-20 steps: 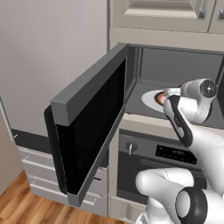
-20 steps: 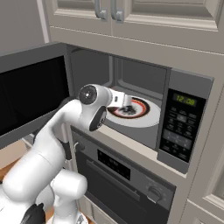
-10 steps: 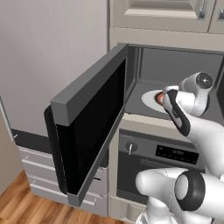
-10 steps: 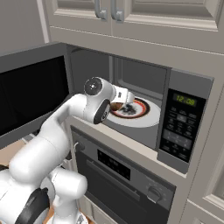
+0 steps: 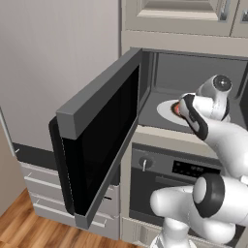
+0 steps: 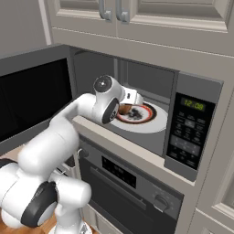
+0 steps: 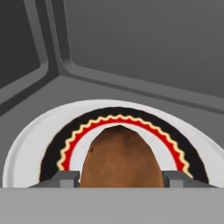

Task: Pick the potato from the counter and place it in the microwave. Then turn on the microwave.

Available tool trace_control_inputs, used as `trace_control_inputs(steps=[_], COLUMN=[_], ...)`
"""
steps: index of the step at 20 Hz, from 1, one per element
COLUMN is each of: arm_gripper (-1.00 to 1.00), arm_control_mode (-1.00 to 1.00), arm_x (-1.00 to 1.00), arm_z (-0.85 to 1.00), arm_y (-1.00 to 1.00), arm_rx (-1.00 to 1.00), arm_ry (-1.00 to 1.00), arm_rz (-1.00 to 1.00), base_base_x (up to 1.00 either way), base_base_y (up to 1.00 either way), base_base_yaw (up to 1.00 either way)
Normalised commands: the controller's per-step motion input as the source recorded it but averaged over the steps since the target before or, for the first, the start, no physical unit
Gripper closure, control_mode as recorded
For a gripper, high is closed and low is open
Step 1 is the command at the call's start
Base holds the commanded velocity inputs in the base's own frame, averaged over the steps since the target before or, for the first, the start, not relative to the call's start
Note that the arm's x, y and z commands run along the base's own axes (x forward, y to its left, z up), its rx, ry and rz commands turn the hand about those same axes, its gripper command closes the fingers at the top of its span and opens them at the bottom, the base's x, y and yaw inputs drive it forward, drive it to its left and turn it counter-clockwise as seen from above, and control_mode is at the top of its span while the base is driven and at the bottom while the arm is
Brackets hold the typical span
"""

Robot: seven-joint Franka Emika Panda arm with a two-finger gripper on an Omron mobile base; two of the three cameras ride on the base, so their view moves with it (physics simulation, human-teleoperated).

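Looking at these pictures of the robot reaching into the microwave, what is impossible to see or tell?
- Hand view: the potato's underside is cut off, so whether it touches the plate is unclear.
- Left base view: the gripper covers part of the potato.
- Right base view: keypad labels too small.

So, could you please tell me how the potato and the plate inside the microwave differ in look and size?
The potato is a plain brown lump; the plate is white with a black band and a red and cream zigzag ring. The potato is rounded and bulky, while the plate is a flat disc. The potato is far smaller than the plate, spanning only its middle. The potato sits between the fingers of the hand; the plate lies on the microwave floor. Both are inside the open microwave.
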Motion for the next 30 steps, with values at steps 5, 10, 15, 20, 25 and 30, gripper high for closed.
trace_control_inputs(steps=[5, 10, 15, 20, 25, 30], arm_gripper=[1.00, 1.00, 1.00, 1.00, 1.00, 1.00], arm_control_mode=[-1.00, -1.00, -1.00, -1.00, -1.00, -1.00], arm_x=[0.17, 0.23, 0.30, 0.33, 0.28, 0.26], arm_z=[-0.28, -0.22, -0.05, -0.01, -0.07, -0.16], arm_y=[-0.03, -0.06, -0.11, -0.13, -0.15, -0.13], arm_rx=[0.00, 0.00, 0.00, 0.00, 0.00, 0.00], arm_ry=[0.00, 0.00, 0.00, 0.00, 0.01, 0.01], arm_rz=[0.00, 0.00, 0.00, 0.00, 0.00, 0.00], base_base_x=[0.00, 0.00, 0.00, 0.00, 0.00, 0.00], base_base_y=[0.00, 0.00, 0.00, 0.00, 0.00, 0.00], base_base_yaw=[0.00, 0.00, 0.00, 0.00, 0.00, 0.00])
